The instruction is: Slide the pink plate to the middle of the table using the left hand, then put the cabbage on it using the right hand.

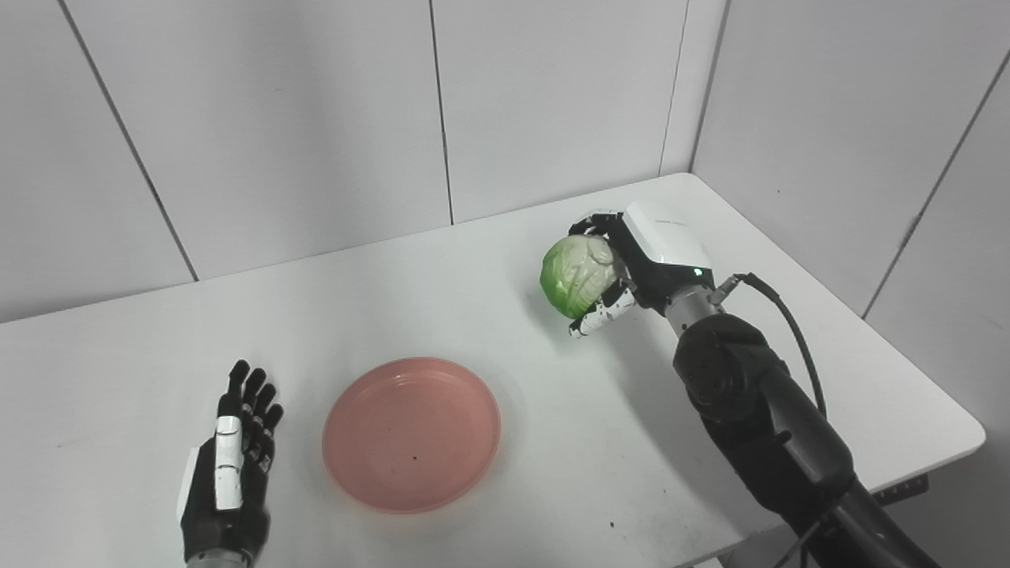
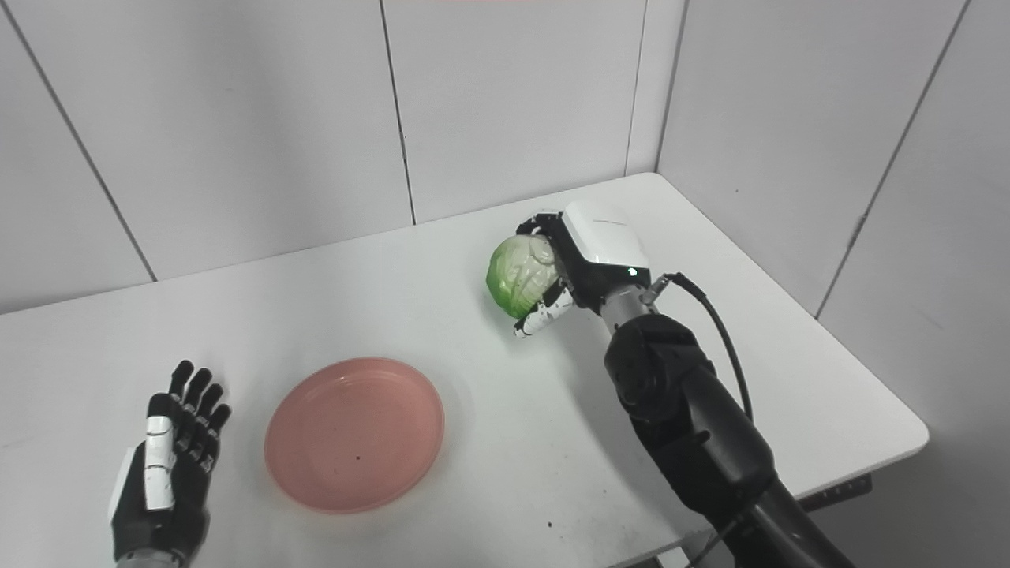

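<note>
Green cabbage (image 1: 578,274) sits gripped in my right hand (image 1: 631,264) (above the worktop (image 1: 552,442)); my left hand (image 1: 229,473) lies spread beside the pink plate (image 1: 411,433).

Worktop (image 1: 489,260): carries everything listed; walls stand behind it and along its right side.

Plate (image 1: 411,433): lies flat on the worktop, toward the near edge, left of centre. Nothing rests in it.

My left hand (image 1: 229,465): just left of the plate, apart from it, fingers (image 1: 251,394) pointing away from me toward the back wall.

Cabbage (image 1: 578,273): behind and to the right of the plate, well apart from it, held in my right hand (image 1: 631,264). My fingers wrap it from the right, round its far side, with the thumb round its near side.

My right arm: reaches in from the near right corner toward the back of the worktop.
</note>
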You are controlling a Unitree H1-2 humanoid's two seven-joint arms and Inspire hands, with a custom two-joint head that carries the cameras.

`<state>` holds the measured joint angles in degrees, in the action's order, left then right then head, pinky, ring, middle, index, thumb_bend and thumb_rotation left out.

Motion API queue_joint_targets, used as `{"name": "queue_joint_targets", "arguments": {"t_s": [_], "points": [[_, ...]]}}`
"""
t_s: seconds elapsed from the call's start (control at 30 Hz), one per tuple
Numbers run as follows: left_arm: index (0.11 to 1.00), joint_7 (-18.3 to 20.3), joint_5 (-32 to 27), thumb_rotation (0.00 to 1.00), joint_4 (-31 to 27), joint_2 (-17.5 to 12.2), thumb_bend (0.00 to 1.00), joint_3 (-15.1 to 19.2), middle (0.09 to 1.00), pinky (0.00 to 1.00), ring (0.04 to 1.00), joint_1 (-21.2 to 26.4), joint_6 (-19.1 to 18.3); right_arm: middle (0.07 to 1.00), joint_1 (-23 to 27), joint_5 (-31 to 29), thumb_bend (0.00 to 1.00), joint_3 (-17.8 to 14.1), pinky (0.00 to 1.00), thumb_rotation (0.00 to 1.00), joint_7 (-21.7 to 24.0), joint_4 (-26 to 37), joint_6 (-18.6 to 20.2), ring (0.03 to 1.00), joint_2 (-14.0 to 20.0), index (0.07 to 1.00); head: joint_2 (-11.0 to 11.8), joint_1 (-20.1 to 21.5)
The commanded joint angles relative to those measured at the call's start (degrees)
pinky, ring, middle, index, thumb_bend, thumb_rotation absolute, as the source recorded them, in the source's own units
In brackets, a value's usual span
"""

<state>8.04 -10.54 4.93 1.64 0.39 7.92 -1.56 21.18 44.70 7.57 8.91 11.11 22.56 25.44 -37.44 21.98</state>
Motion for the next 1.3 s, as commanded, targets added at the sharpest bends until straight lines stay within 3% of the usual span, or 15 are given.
{"name": "queue_joint_targets", "arguments": {"t_s": [0.0, 0.07, 0.13, 0.2, 0.33, 0.47, 0.63, 0.73, 0.93, 1.17, 1.27], "points": [[1.000, -1.5, 2.0, 0.93, -0.6, 1.0, 0.77, -0.9, 1.000, 1.00, 1.000, -1.9, -0.7, 0.427, 2.0, 0.6, 0.53, 0.5, 0.24, 0.00, -1.5, 2.5, -3.4, 0.346, 0.6, 0.501, -0.2, -1.8], [1.000, -2.4, 2.9, 0.94, -1.6, 1.7, 0.77, -1.4, 1.000, 1.00, 1.000, -2.2, -1.0, 0.411, 2.0, 1.4, 0.53, 1.4, 0.23, 0.00, -0.8, 3.1, -3.9, 0.324, 0.6, 0.501, -0.6, -4.1], [1.000, -3.0, 3.7, 0.95, -2.4, 2.3, 0.76, -2.1, 1.000, 1.00, 1.000, -2.4, -1.7, 0.455, 2.0, 1.2, 0.53, 2.5, 0.18, 0.00, 0.3, 4.0, -4.1, 0.256, 0.5, 0.486, -0.9, -6.5], [1.000, -3.5, 4.6, 0.98, -3.3, 2.8, 0.75, -2.9, 1.000, 1.00, 1.000, -2.6, -2.4, 0.405, 2.0, 0.8, 0.53, 3.2, 0.16, 0.00, 0.9, 4.5, -4.7, 0.245, 0.6, 0.489, -1.2, -8.7], [1.000, -5.0, 5.6, 1.00, -5.4, 4.7, 0.69, -4.0, 1.000, 1.00, 1.000, -2.9, -4.5, 0.442, 1.3, 0.5, 0.53, 4.6, 0.24, 0.00, 0.9, 5.5, -7.3, 0.330, 0.1, 0.489, -1.5, -13.2], [1.000, -6.1, 6.4, 1.00, -6.5, 6.2, 0.66, -5.0, 1.000, 1.00, 1.000, -3.1, -5.4, 0.438, 0.5, -0.6, 0.53, 4.8, 0.23, 0.00, 0.8, 6.4, -9.1, 0.310, -0.5, 0.489, -1.7, -15.9], [1.000, -7.0, 6.3, 1.00, -6.7, 7.4, 0.64, -5.5, 1.000, 1.00, 1.000, -3.0, -5.6, 0.450, -0.4, -0.6, 0.53, 5.5, 0.23, 0.00, 0.8, 7.2, -11.4, 0.315, -1.6, 0.487, -1.9, -16.3], [1.000, -7.8, 6.9, 1.00, -6.6, 7.8, 0.64, -5.7, 1.000, 1.00, 1.000, -3.0, -5.4, 0.469, -0.8, -1.2, 0.52, 6.7, 0.29, 0.00, -0.2, 6.7, -14.7, 0.372, -2.4, 0.509, -1.9, -16.1], [1.000, -7.9, 7.4, 1.00, -6.7, 7.8, 0.65, -5.8, 1.000, 1.00, 1.000, -2.8, -5.7, 0.486, -2.2, -0.5, 0.52, 8.5, 0.31, 0.00, -2.8, 4.4, -18.8, 0.397, -5.8, 0.505, -2.0, -15.7], [1.000, -7.3, 7.5, 1.00, -6.4, 7.3, 0.68, -6.1, 1.000, 1.00, 1.000, -2.8, -5.6, 0.504, -2.3, 2.1, 0.52, 11.6, 0.42, 0.00, -0.5, 3.0, -17.6, 0.455, -8.9, 0.474, -2.0, -15.3], [1.000, -7.4, 7.5, 1.00, -6.2, 7.2, 0.69, -6.0, 1.000, 1.00, 1.000, -2.6, -5.8, 0.496, -2.1, 2.2, 0.52, 12.0, 0.39, 0.00, 0.8, 3.1, -17.2, 0.442, -9.9, 0.486, -1.9, -15.0]]}}
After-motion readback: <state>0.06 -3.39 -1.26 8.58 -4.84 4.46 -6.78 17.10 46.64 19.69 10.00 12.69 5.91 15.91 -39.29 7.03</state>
